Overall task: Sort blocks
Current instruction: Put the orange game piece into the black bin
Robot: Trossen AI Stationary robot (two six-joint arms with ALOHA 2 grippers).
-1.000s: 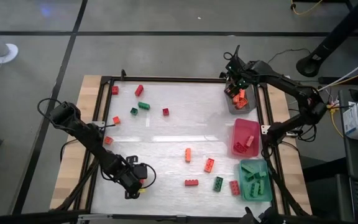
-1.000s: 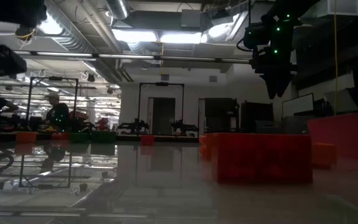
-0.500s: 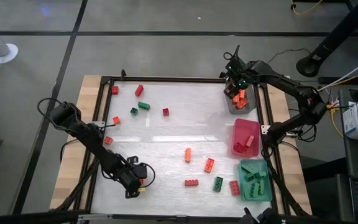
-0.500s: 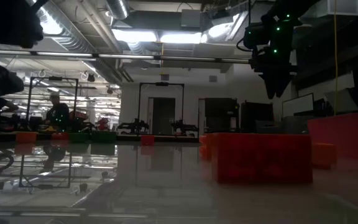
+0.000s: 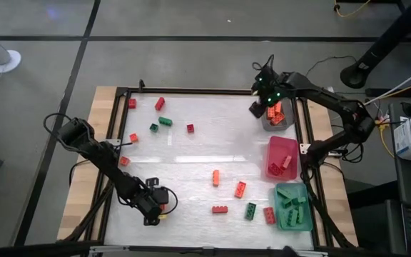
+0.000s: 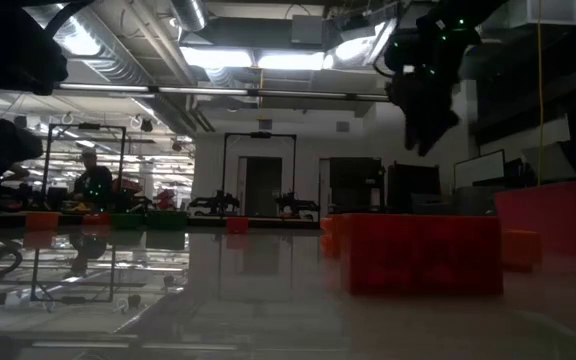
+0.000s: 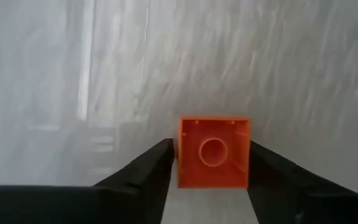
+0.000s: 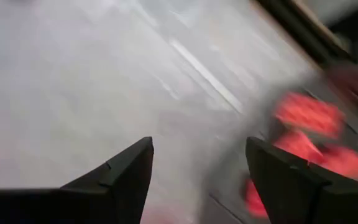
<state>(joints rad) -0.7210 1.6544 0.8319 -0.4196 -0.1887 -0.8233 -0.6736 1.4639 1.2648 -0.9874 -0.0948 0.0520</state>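
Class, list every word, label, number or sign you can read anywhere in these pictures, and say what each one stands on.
None can be read.
The blocks show studs only, no lettering.
The trays are plain.
The room behind the table in the low view is too dark and distant to show any sign.

Left arm low at lower left, right arm raised at upper right

The left gripper [image 5: 164, 208] sits at the lower left of the high view, its arm stretched diagonally down from the left edge, fingers [image 7: 146, 169] set close on either side. The right gripper [image 5: 257, 109] hangs at upper right, arm bent back rightward, fingers [image 8: 124, 171] spread wide apart.
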